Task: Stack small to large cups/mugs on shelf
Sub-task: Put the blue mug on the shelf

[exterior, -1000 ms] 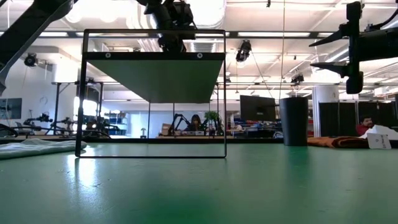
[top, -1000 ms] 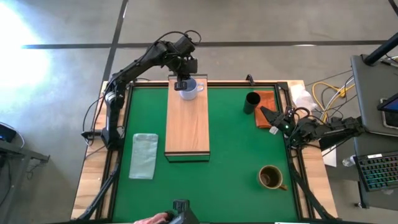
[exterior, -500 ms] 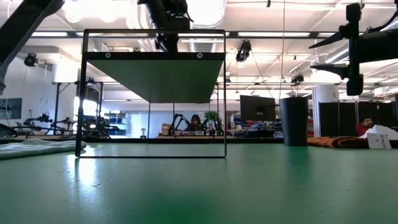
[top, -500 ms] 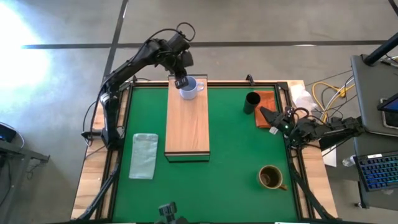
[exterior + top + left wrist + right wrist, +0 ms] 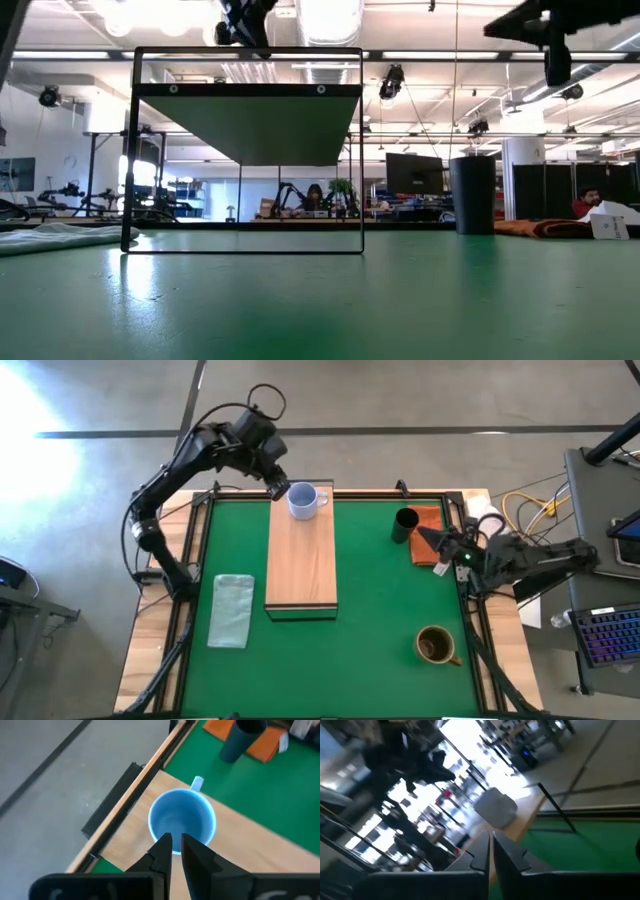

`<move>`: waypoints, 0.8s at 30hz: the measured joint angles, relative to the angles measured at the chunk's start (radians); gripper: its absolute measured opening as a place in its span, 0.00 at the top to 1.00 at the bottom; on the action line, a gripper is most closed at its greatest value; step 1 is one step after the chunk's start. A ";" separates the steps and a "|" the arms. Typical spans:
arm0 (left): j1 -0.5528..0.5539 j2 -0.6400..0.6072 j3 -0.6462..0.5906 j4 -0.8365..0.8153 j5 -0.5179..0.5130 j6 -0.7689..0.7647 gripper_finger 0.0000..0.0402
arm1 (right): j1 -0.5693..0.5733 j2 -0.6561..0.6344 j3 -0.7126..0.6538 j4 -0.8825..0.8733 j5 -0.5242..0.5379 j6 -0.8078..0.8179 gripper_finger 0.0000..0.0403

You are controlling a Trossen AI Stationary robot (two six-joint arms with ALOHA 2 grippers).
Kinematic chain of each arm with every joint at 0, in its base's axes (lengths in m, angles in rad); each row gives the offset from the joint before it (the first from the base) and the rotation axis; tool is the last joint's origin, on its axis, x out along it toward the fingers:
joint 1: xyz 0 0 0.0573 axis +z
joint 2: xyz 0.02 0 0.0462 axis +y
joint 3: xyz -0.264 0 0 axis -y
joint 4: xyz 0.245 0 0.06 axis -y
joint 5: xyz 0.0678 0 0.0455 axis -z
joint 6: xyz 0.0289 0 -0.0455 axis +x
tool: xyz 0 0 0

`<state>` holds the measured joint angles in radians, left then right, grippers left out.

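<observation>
the pale blue mug (image 5: 303, 500) stands upright on the far end of the shelf (image 5: 301, 560), the long light-wood board that a thin black frame holds up above the green desk (image 5: 370, 620). its handle points toward the right side of the desk. in the left wrist view the mug (image 5: 182, 821) is seen from above, with nothing visible inside it, and nothing holds it.

the left claw (image 5: 277, 490) is just beside the mug, at the far left corner of the shelf and a little outside its edge. it is not touching the mug. in the left wrist view its two dark fingers (image 5: 161, 851) are nearly together, with only a thin gap between them, and they grip nothing.

the slim black cup (image 5: 404, 525) stands upright near the far right of the desk, touching the edge of the orange-brown cloth (image 5: 429, 530). in the low view this cup (image 5: 473, 195) shows as a dark cylinder on the right, apart from the shelf. the brown mug (image 5: 436, 645) stands upright near the front right corner of the desk, well apart from the other two vessels, with its handle toward the right.

the right claw (image 5: 432, 543) is over the orange-brown cloth, near the black cup but not touching it. in the right wrist view its fingers (image 5: 481, 852) are close together and hold nothing.

a pale green cloth (image 5: 231, 610) lies folded on the desk to the left of the shelf.
</observation>
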<state>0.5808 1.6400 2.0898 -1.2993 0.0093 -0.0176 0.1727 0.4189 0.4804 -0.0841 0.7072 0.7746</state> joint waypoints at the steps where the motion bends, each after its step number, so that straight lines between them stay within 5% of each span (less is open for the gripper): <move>1: -0.002 -0.020 -0.035 0.024 0.000 -0.024 0.94 | -0.007 0.042 0.045 -0.056 -0.006 0.025 0.97; 7: -0.010 -0.157 -0.325 0.170 0.013 -0.164 0.94 | -0.125 0.278 0.275 -0.228 -0.182 0.125 0.98; 15: -0.073 -0.372 -0.746 0.513 0.042 -0.357 0.94 | -0.454 0.584 0.478 -0.257 -0.659 0.063 0.98; 24: -0.079 -0.472 -0.922 0.633 0.035 -0.425 0.94 | -0.716 0.931 0.678 -0.255 -0.899 -0.037 0.98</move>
<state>0.5014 1.1679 1.1676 -0.6667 0.0446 -0.4426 -0.5435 1.3502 1.1581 -0.3391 -0.1921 0.7371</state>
